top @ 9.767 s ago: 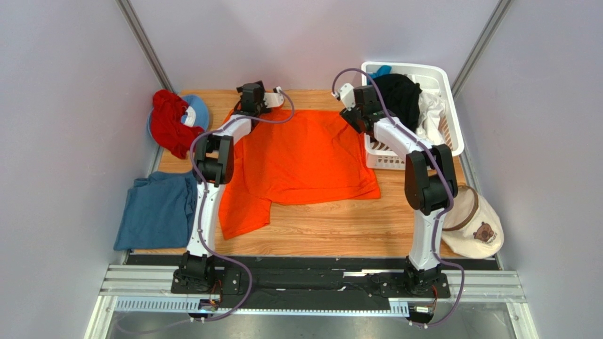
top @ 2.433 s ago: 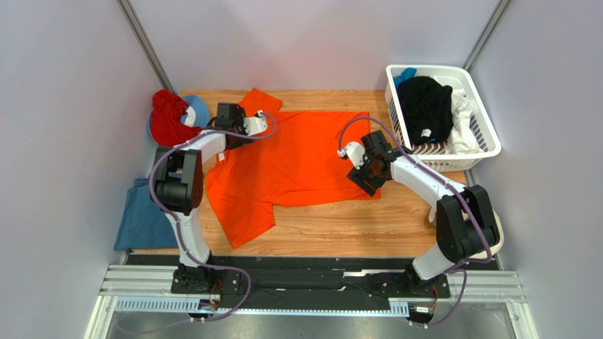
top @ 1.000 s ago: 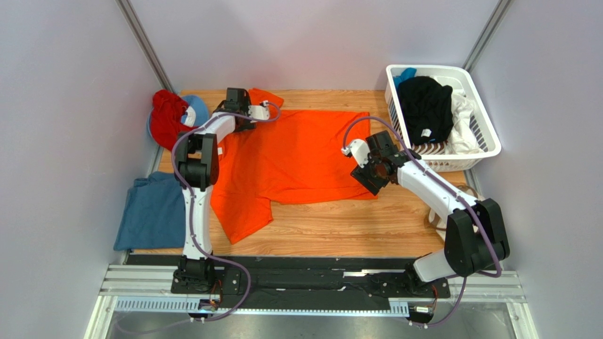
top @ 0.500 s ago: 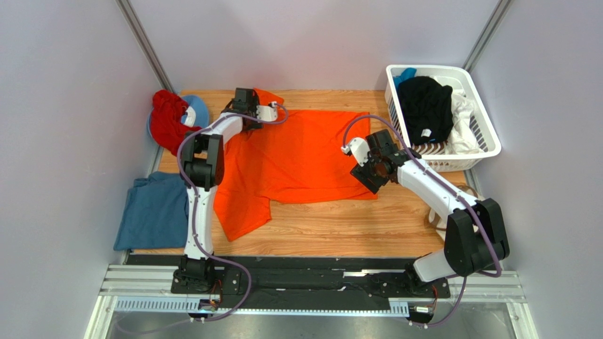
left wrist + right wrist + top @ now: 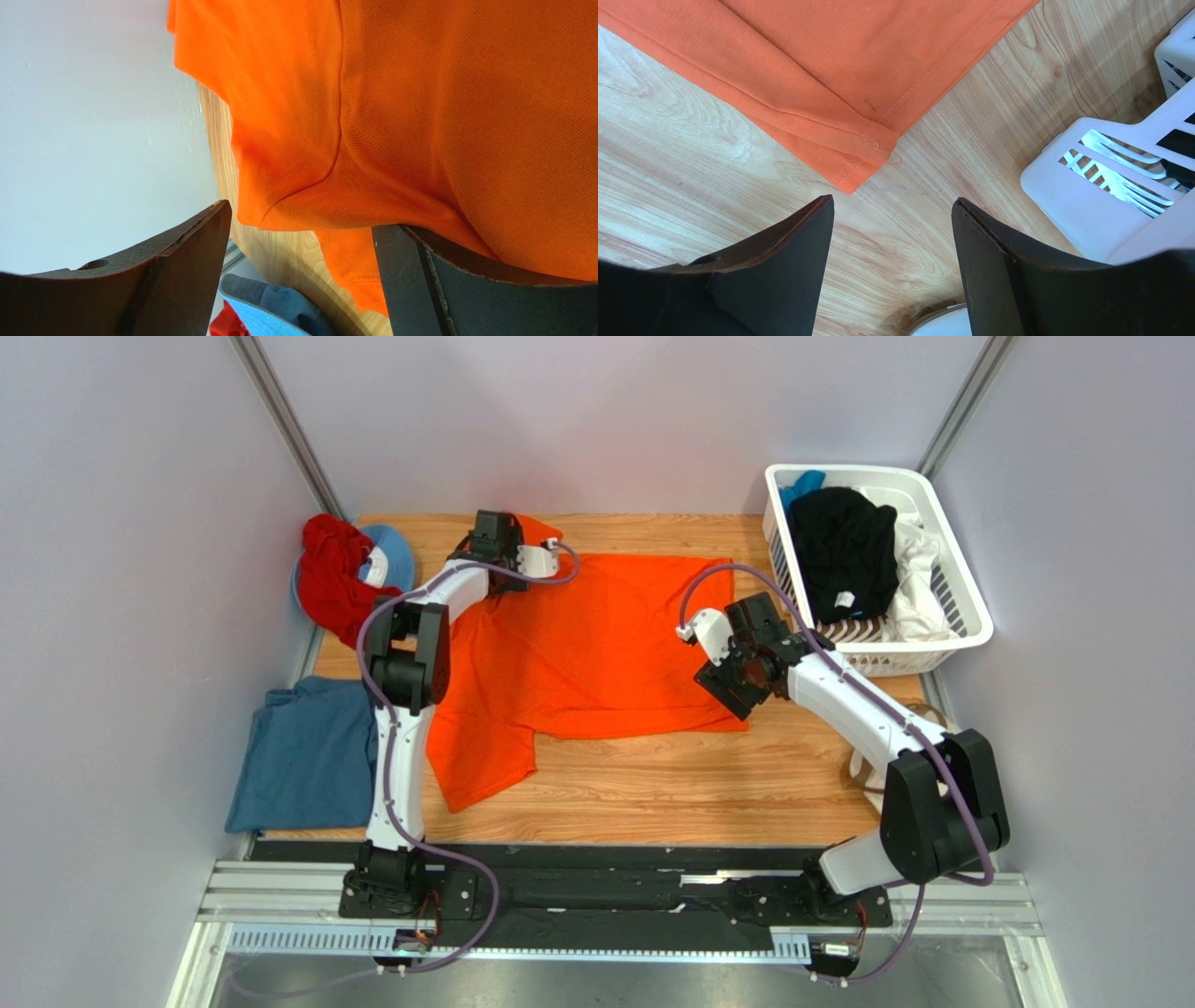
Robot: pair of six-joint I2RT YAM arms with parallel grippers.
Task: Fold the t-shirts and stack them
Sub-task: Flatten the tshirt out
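Your bright orange short-sleeved cotton t-shirt (image 5: 603, 644) lay spread face-flat on the wooden table (image 5: 659, 784). It covered the middle and reached up to the far edge. One sleeve pointed toward the near-left corner, and the other was bunched at the far edge, left of centre.

Your left gripper (image 5: 302, 218) was at that bunched sleeve on the far edge. Its jaws stood wide apart. Orange cloth was draped over one of its fingers (image 5: 456, 280) and hung into the gap, but it was not pinched between them.

Your right gripper (image 5: 892, 201) was over the shirt's hem corner on the side toward the right edge. Its jaws were wide and held nothing, with bare wood beneath them and the hem corner just beyond the tips.

The white slatted plastic laundry basket (image 5: 905, 658) sat at the far-right corner, just beside the right gripper. It held a crumpled black garment (image 5: 842, 546) and a white garment (image 5: 919, 567).

A dusty blue soft cloth shirt (image 5: 306, 753) lay folded at the left edge toward the near-left corner, partly overhanging the table. A crumpled red cloth (image 5: 334, 581) rested at the far-left corner, touching a light blue cap (image 5: 390, 549).
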